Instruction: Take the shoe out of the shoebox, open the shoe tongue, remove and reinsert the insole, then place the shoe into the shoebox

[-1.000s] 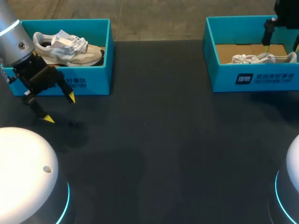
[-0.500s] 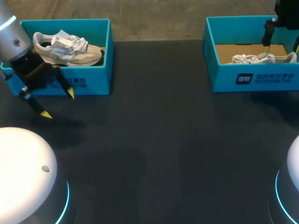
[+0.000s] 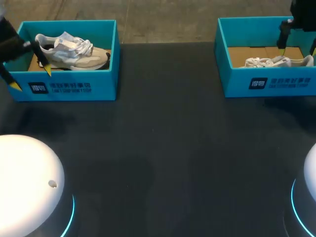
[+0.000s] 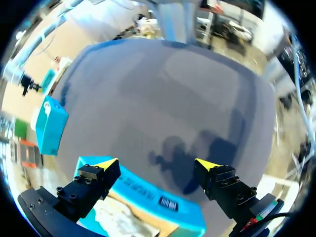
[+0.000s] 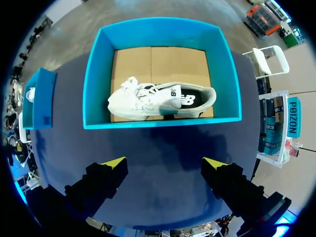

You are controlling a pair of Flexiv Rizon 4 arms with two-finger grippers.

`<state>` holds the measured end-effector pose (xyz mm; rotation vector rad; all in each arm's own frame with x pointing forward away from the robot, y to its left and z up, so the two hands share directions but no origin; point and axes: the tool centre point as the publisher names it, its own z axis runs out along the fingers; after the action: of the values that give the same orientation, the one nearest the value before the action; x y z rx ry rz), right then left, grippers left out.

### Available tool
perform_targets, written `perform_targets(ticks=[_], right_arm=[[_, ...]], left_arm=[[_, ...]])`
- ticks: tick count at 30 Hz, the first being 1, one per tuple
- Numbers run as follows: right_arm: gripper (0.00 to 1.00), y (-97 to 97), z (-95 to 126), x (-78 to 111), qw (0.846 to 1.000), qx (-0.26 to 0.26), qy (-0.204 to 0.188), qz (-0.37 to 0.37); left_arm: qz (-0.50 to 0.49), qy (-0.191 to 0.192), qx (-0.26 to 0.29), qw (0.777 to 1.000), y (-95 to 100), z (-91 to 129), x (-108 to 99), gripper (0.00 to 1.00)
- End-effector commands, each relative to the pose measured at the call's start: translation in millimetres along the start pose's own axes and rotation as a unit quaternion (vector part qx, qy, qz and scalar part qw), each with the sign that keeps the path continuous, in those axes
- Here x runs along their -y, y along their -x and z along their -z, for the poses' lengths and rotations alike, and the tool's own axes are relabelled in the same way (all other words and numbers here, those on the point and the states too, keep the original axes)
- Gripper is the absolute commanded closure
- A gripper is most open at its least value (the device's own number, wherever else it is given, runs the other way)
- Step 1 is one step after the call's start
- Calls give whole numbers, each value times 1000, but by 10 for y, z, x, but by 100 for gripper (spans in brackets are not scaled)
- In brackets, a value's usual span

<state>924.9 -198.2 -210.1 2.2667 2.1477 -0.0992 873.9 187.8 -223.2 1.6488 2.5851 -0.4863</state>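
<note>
Two teal shoeboxes stand at the table's far side. The left shoebox (image 3: 74, 88) holds a beige and white sneaker (image 3: 74, 50). My left gripper (image 3: 31, 78) hangs open over that box's front left corner; in the left wrist view it (image 4: 157, 164) spans the box's front wall (image 4: 148, 191), with the sneaker (image 4: 123, 221) just showing below. The right shoebox (image 3: 286, 84) holds a white shoe (image 3: 276, 62) standing on its sole. My right gripper (image 3: 297, 50) is open high above it; in the right wrist view it (image 5: 164, 162) looks down on the white shoe (image 5: 158, 101) in its box (image 5: 163, 32).
The dark table (image 3: 168, 148) stretches between the two boxes and toward the near edge. Two white domes with blue rings, my arm bases (image 3: 24, 182), sit at the near corners. In the right wrist view the left shoebox (image 5: 38, 98) shows far off beside the gripper.
My left gripper has moved away from the table's front, up and to the left, from in front of the left shoebox to over its front left corner. The right arm has not moved.
</note>
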Motion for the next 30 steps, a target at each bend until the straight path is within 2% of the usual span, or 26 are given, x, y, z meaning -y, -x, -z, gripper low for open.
perform_targets(ticks=[1,5,10,11,24,26,30], right_arm=[[0,2,0,11,1000,0,1,0],[0,2,0,11,1000,0,1,0],[0,2,0,11,1000,0,1,0],[0,2,0,11,1000,0,1,0],[0,2,0,11,1000,0,1,0],[0,2,0,11,1000,0,1,0],[0,2,0,11,1000,0,1,0]], left_arm=[[-40,10,-34,999,44,261,-295,0],[-69,35,-51,996,80,411,-590,0],[-101,44,-55,992,126,585,-963,0],[-129,34,-46,990,111,642,-1104,0],[-129,34,-46,990,111,642,-1104,0],[-129,66,-54,988,162,631,-1261,0],[-144,89,-62,984,227,618,-1656,0]])
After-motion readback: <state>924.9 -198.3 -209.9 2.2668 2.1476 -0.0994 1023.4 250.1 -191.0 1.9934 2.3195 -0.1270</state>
